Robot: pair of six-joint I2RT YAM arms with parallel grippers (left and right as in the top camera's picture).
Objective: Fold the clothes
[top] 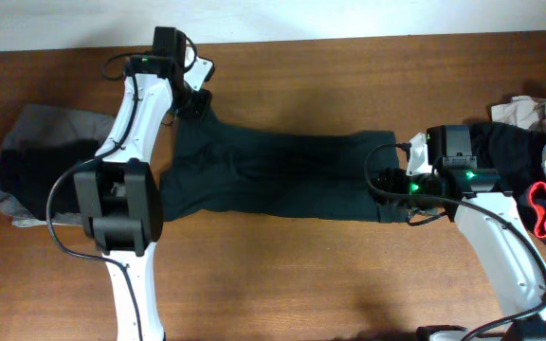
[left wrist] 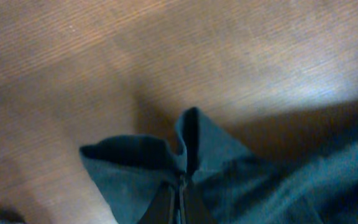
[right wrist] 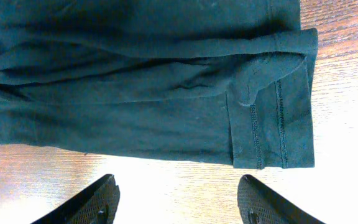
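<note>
Garments in grey and black sit heaped at the far left of the table (top: 311, 62), and this left pile (top: 27, 161) is partly hidden behind the left arm. Just right of it the left gripper (top: 195, 98) meets the upper left corner of the black T-shirt (top: 273, 175). In the left wrist view its jaws are pressed together on a peaked fold of the dark cloth, though only the fingertips (left wrist: 166, 208) show at the bottom edge and the picture is blurred. The T-shirt lies spread lengthwise across the middle of the table, wrinkled, and whether front or back faces up is hard to tell. At its right end the right gripper (top: 385, 187) hovers over the edge. The right wrist view shows its jaws spread wide over bare wood, just beside the stitched hem, with no cloth between them. Farther right a right pile (top: 524, 142) of black and beige cloth, with a red-trimmed piece (top: 536, 201), is cut off by the frame edge
</note>
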